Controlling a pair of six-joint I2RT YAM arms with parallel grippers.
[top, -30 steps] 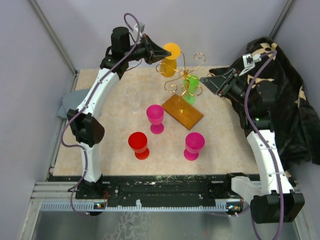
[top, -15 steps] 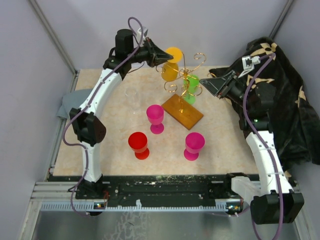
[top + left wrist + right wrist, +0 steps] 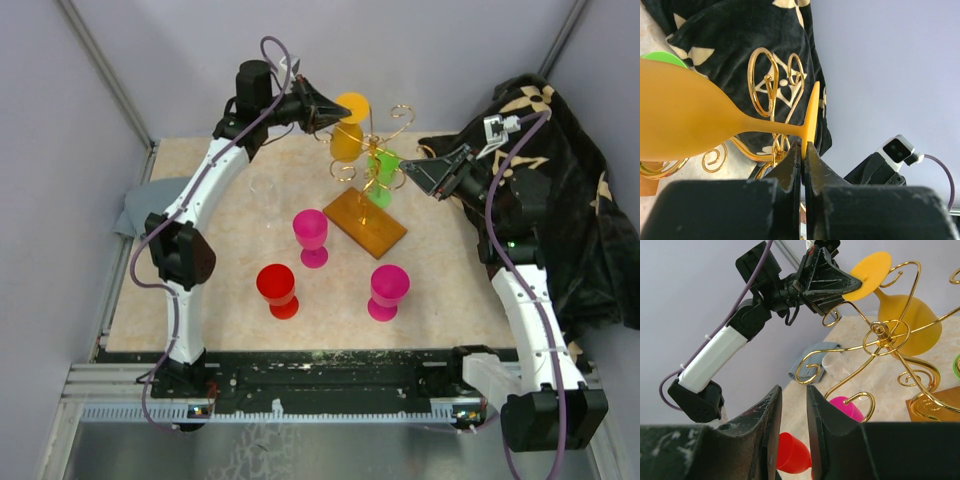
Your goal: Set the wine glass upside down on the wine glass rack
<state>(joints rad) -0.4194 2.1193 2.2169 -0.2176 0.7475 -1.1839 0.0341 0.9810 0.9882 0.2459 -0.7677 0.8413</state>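
Observation:
An orange wine glass (image 3: 346, 140) hangs tilted, foot up and bowl down, beside the upper scrolls of the gold wire wine glass rack (image 3: 377, 150), whose amber base (image 3: 365, 222) rests on the table. My left gripper (image 3: 336, 108) is shut on the edge of the glass's foot disc (image 3: 812, 115); its jaws (image 3: 803, 147) pinch the rim. In the right wrist view the glass's stem (image 3: 882, 292) lies close to a curled arm of the rack (image 3: 885, 332); contact is unclear. My right gripper (image 3: 793, 390) is open and empty, hovering right of the rack (image 3: 418, 170).
A green glass (image 3: 383, 163) stands behind the rack. A red glass (image 3: 277, 288), two magenta glasses (image 3: 311, 235) (image 3: 388, 290) and a clear glass (image 3: 266, 190) stand on the table. Black patterned cloth (image 3: 570, 200) covers the right side; grey cloth (image 3: 135, 215) lies at the left edge.
My left gripper has carried the orange glass a little to the right, closer to the rack's top. The right arm has barely moved.

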